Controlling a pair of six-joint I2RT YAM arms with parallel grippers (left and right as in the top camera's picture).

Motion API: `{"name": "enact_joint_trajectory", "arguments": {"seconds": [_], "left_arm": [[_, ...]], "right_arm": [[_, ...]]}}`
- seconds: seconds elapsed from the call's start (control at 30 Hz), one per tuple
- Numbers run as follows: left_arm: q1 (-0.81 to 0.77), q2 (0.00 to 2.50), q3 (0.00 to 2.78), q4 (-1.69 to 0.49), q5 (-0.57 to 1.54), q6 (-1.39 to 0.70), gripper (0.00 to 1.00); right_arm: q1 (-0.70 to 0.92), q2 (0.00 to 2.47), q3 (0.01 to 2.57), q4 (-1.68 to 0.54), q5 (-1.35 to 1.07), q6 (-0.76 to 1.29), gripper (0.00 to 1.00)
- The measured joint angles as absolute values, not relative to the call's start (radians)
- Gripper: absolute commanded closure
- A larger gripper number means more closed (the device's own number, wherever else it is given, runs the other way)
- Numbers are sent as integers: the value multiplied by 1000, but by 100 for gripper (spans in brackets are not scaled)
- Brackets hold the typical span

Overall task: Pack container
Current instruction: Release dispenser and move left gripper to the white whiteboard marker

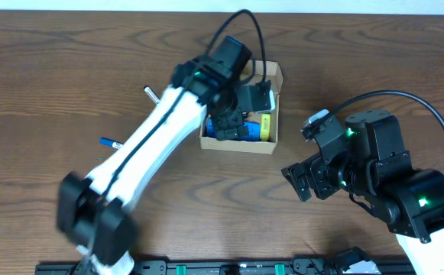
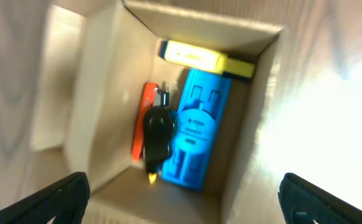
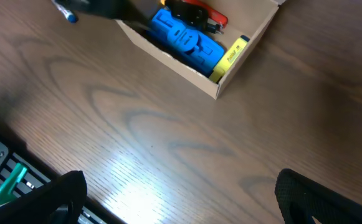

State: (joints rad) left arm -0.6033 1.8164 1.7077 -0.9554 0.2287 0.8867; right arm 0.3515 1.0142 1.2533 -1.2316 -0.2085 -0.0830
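Your left arm reaches across the table point(image 1: 46, 53) and hangs over the cardboard box point(image 1: 237, 146), which sits right of the table's middle, towards the far edge, with its lid flap folded back. The left gripper point(image 2: 184, 202) points down into the open box. Its fingers point(image 2: 62, 199) are spread wide at the two lower corners of the wrist view, and nothing is held between them.

Inside the box you can see a blue plastic block point(image 2: 193, 134) lying lengthwise. A yellow marker point(image 2: 205, 59) lies across the far end, touching the block. An orange-handled tool point(image 2: 141, 118) lies along the block's other side, with a small black object point(image 2: 159, 130) resting between the two. What the black object is cannot be told; the view is blurred.

Your right gripper point(image 3: 190, 199) hovers over bare wood, well apart from the box and to its right. Its fingers are also spread apart and empty. From that wrist camera the box shows at the top of the frame.

A pen with a blue cap point(image 1: 111, 142) lies on the table left of the box, beside your left arm. A small silver item point(image 1: 150, 93) lies farther back.
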Motion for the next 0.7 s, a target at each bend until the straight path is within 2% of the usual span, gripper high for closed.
{"name": "enact_joint_trajectory", "arguments": {"seconds": [0.17,0.27,0.53,0.7], "left_arm": [[-578,1663,1708,-1029,189,713,2],[-526,1602,1708,-1037,138,541,2],[-255,1618,1709,-1036,101,-78,5],[-123,1651,1709,-952,197,-250,4]], "right_arm": [[352,1014,1253,-1232,-208,-83,1],[352,1014,1253,-1232,-208,-83,1],[352,1014,1253,-1232,-208,-83,1],[352,1014,1253,-1232,-208,-83,1]]}}
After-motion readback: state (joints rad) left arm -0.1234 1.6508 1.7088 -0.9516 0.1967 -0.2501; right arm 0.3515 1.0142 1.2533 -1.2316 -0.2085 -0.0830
